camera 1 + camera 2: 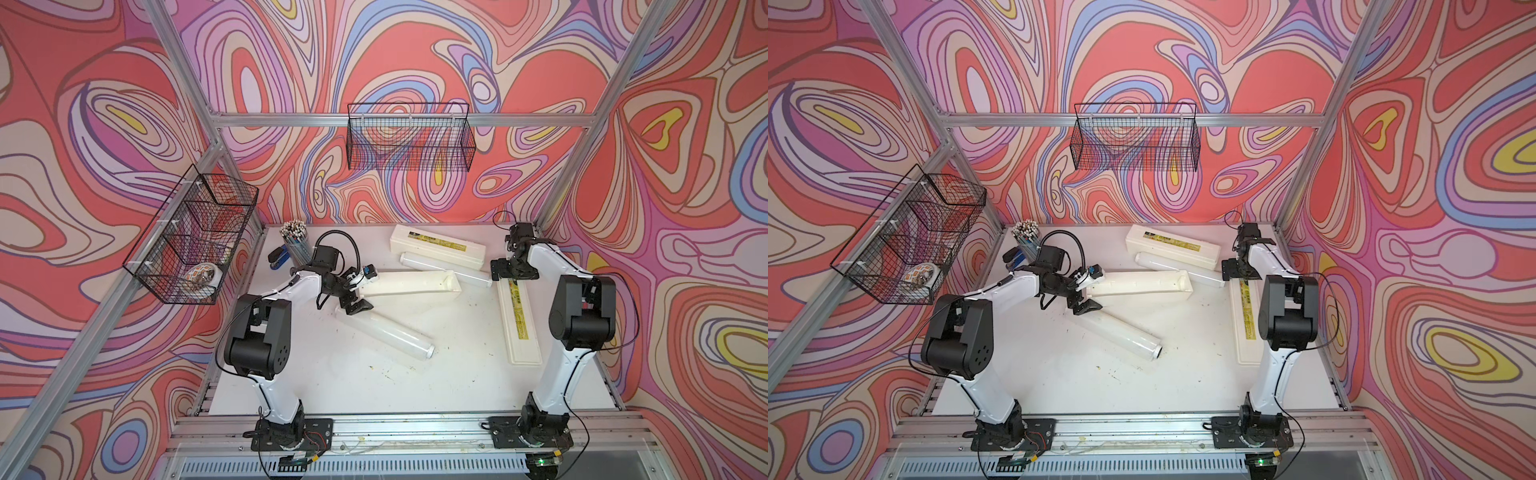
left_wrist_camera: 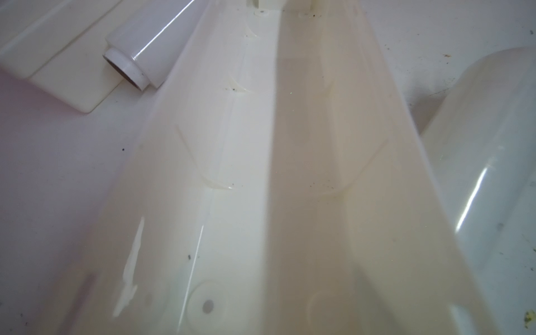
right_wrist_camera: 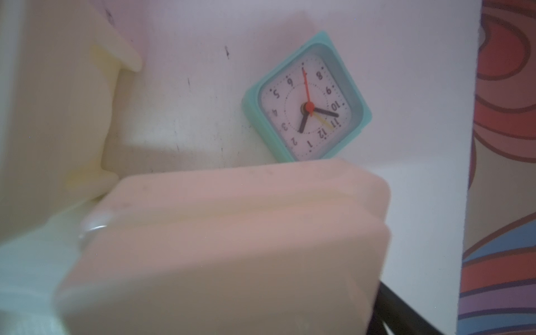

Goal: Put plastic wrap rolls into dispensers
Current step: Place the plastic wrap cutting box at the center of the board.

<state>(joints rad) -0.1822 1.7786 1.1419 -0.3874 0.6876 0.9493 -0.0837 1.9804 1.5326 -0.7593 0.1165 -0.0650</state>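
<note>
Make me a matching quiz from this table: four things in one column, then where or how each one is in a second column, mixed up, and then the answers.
Things:
1. cup of pencils
2. middle dispenser
3. clock
4. front roll

Place, colour or state:
A. open, nothing inside
B. teal frame
C. lying on the bare table, in no box
D. back left, beside the blue stapler

Pairs: 1-D, 2-A, 3-B, 4-C.
</note>
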